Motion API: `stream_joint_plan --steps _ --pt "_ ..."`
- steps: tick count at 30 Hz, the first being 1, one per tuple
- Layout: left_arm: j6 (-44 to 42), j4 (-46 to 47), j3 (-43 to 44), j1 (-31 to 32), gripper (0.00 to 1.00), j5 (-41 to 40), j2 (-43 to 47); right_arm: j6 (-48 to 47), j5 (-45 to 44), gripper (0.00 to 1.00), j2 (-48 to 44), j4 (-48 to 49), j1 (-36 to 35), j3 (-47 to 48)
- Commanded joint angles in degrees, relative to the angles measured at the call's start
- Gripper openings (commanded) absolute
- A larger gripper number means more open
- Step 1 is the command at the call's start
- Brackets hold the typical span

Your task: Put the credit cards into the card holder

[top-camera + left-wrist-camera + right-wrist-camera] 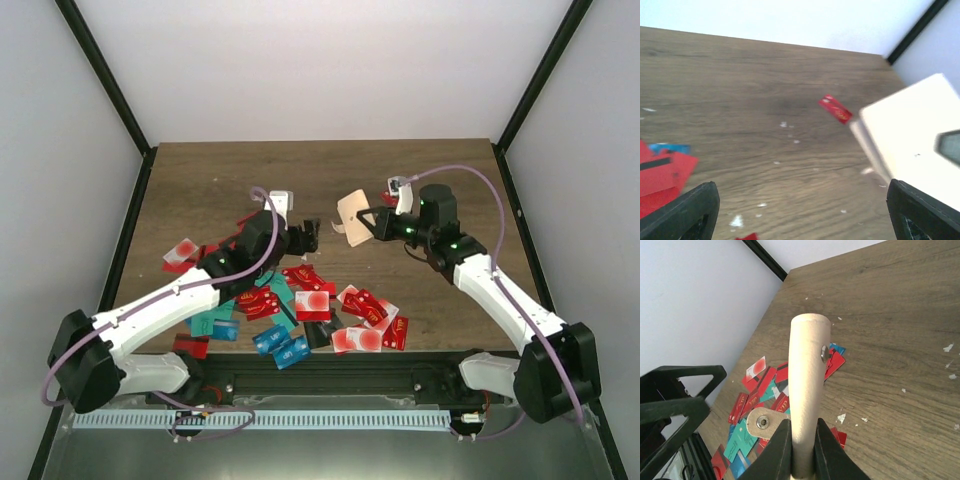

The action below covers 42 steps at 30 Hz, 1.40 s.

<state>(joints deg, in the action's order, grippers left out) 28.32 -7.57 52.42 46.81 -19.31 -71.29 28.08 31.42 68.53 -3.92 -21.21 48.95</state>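
Dark wood-grain table [330, 165]. Credit cards [300, 300] lie in loose, overlapping heap near front edge, mostly red, some teal and blue. One red card [836, 109] lies apart, farther back. Small white flecks [783, 124] on wood.

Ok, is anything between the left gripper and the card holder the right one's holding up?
Nothing visible. The left gripper, open and empty, faces the card holder across a bare gap; the right gripper pinches it from the other side. The credit cards lie lower, on the table, outside that line.
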Motion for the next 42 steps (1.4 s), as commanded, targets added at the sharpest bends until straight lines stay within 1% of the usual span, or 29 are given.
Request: stream_joint_plan --steps 1,4,9,13,17,24,32,36,42 --pt "4.33 5.23 0.50 -0.20 0.94 12.23 -1.03 1.98 0.48 0.01 0.56 5.34 -0.54 -0.98" --pt "6.51 5.49 1.96 -0.23 0.93 14.78 -3.18 2.75 0.92 0.01 0.86 6.90 -0.52 -2.09" --pt "9.72 9.99 1.00 -1.06 0.90 17.07 -5.90 3.61 1.27 0.01 0.66 8.82 -0.55 -3.46" --pt "10.88 12.80 0.89 -1.52 0.84 18.51 -7.60 3.74 1.12 0.01 0.62 9.15 -0.49 -3.77" --pt "10.96 12.07 1.44 -1.74 0.73 18.37 -9.44 3.87 0.73 0.01 0.65 9.13 -0.55 -3.69" --pt "10.60 12.16 1.76 -1.81 0.55 20.78 -11.67 3.88 0.31 0.01 1.47 9.60 -0.52 -3.60" --pt "8.89 14.27 1.84 -2.24 0.22 19.37 -14.34 4.16 0.19 0.01 2.24 10.72 -0.52 -4.59" --pt "7.62 15.27 0.99 -2.53 0.05 18.76 -14.67 6.37 0.05 0.01 3.34 13.45 -0.52 -7.32" --pt "4.85 15.77 -0.49 -3.28 0.04 17.27 -16.35 9.89 0.61 0.01 8.80 18.94 -0.50 -11.16"
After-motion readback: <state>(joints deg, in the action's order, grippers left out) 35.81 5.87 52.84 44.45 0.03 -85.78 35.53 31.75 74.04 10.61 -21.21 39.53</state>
